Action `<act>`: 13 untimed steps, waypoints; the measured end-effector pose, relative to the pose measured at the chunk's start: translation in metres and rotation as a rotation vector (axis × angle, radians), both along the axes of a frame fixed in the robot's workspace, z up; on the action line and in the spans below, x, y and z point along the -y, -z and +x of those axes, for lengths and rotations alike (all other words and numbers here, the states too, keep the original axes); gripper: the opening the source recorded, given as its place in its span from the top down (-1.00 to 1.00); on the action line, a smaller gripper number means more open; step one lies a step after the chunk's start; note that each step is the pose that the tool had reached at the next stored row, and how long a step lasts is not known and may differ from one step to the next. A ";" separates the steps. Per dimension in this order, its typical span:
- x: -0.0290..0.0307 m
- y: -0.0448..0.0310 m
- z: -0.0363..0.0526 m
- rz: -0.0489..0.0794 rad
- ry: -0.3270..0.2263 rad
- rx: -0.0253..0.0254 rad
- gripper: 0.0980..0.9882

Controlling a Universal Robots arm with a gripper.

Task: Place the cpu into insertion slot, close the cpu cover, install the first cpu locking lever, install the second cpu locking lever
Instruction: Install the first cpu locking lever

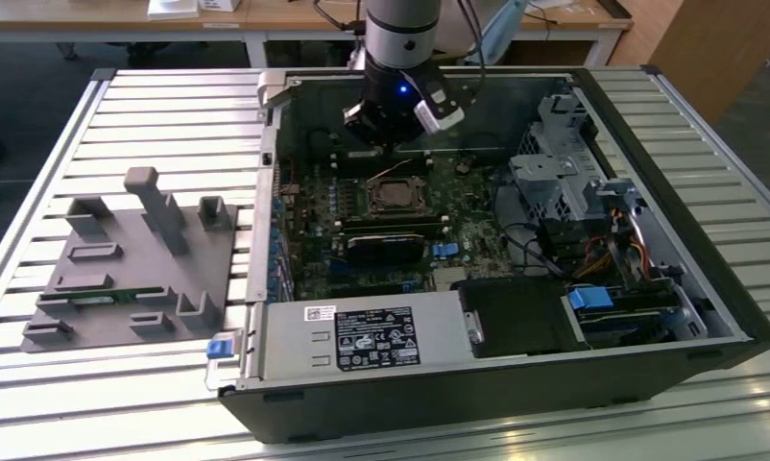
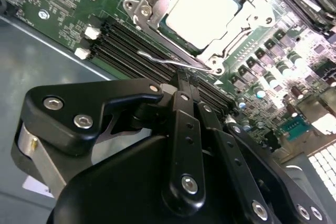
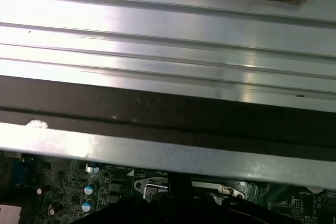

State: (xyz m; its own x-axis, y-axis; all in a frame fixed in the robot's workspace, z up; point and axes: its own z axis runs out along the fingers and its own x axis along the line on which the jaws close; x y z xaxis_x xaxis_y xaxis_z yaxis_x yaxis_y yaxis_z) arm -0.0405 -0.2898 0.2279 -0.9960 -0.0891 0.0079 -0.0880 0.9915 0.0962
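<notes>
One cpu sits in its socket on the motherboard, and one cpu cover frames it, apparently lying flat. One thin wire locking lever runs along the socket's edge beside the memory slots. The single gripper, fingers drawn together, points at that lever; I cannot tell whether they touch. In the exterior view the arm hangs by the case's far wall, with the drive cage well apart on the exterior view's right. The first wrist view adds the slatted table.
</notes>
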 end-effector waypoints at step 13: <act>-0.0011 0.0020 0.0105 0.000 0.000 -0.0001 0.98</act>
State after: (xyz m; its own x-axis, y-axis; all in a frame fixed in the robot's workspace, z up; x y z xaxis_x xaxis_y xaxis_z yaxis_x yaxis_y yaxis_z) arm -0.0300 -0.2887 0.2259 -0.9960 -0.0888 0.0079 -0.0877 0.9915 0.0961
